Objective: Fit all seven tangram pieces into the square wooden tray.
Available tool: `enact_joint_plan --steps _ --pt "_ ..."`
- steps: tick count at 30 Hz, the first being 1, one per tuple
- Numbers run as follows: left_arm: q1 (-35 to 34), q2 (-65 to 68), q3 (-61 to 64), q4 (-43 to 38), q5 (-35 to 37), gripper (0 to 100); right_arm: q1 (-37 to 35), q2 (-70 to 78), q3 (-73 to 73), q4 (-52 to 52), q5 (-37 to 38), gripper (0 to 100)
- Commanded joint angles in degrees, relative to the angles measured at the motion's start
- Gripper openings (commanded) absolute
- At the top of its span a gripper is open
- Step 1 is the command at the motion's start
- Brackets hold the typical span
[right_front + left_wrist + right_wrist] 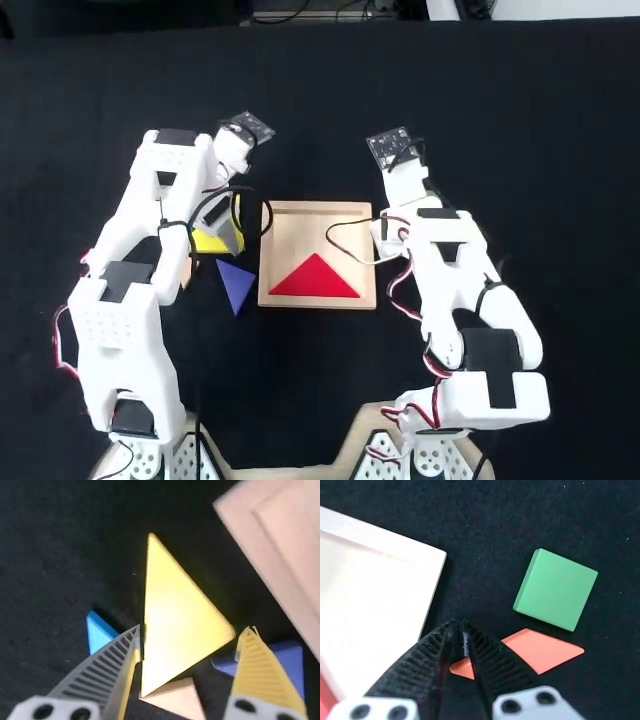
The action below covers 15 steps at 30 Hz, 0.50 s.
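1. Handling: the yellow triangle [175, 625] looks thin, light, stiff, slick; pinch across opposite edges
2. It lies flat on the bench [520, 120], left of centre in the high view, near the tray [310, 207]
3. Left hand [193, 628] straddles it, released; right hand [461, 626] is clenched, empty

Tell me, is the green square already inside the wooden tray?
No, the green square lies on the black table beside the orange piece, outside the wooden tray.
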Motion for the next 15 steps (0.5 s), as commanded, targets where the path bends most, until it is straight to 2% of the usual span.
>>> enact_joint_plan --steps 1,7,15 --pt "0.75 -1.49 -1.54 1.23 -2.64 30 -0.09 -0.22 -2.51 -1.23 -0.18 1.1" --pt "1.45 -1.32 -0.92 1.76 -4.48 30 -0.09 -0.22 -2.51 -1.23 -0.18 1.1" --pt "1.45 -0.88 2.77 -4.48 0.88 30 -0.09 -0.22 -2.51 -1.23 -0.09 1.1"
